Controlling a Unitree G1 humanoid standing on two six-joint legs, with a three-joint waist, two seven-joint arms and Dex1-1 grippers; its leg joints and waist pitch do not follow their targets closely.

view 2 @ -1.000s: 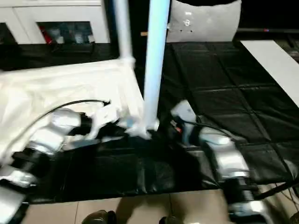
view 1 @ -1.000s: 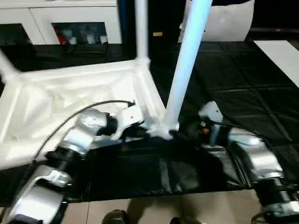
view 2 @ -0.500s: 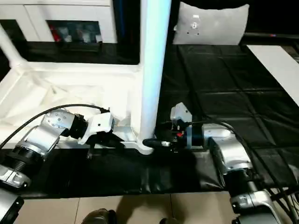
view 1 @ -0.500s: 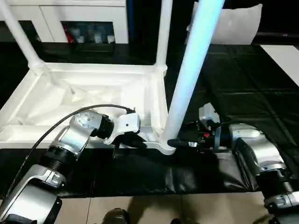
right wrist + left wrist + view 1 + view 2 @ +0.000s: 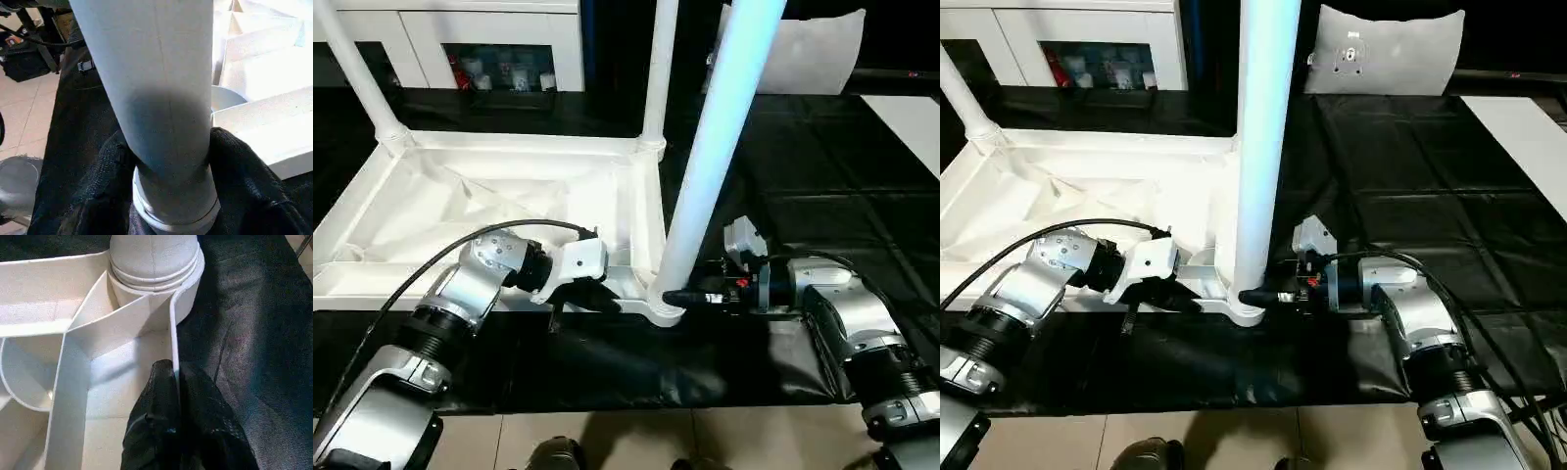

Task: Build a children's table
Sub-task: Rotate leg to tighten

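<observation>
Table (image 5: 489, 196) white, upturned; left pincer (image 5: 173, 382) clamps rim, right pincer (image 5: 166, 196) grips leg (image 5: 715, 147).

Left gripper (image 5: 173, 396) pinched closed, forearm angled inward. Right gripper (image 5: 168, 161) fingers wrapped around leg (image 5: 705, 186) base, wrist level.

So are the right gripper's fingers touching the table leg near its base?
Touching. The right wrist view shows both black fingers pressed against the leg on either side, just above its base.
</observation>
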